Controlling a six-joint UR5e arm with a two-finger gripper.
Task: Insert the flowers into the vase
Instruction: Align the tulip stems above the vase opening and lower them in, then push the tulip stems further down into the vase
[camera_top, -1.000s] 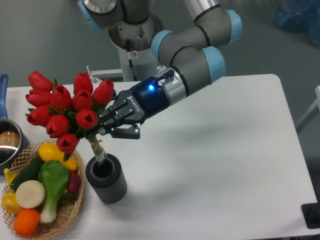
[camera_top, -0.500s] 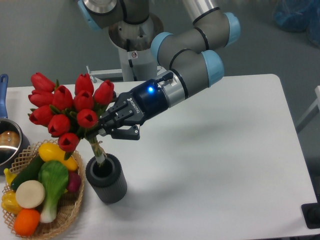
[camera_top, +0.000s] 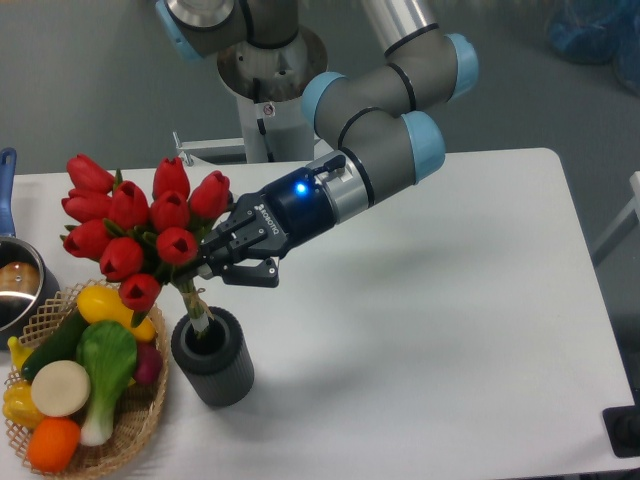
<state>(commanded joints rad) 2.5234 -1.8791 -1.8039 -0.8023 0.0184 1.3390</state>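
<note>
Beside vase (camera_top: 212, 357): produce basket (camera_top: 140, 420); fingers (camera_top: 205, 262) grip flowers (camera_top: 140, 225).

Matt ribbed dark vase (camera_top: 212, 358), glossy red flowers (camera_top: 140, 225), woven wicker basket (camera_top: 130, 430), smooth white table (camera_top: 430, 330)

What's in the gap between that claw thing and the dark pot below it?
In the camera view, only the pale tied stems of the flowers span it, running from the gripper down into the vase. Nothing else lies there.

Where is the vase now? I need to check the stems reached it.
The vase stands front-left on the table, right of the basket, directly under the flowers, whose stem ends dip into its mouth.
</note>
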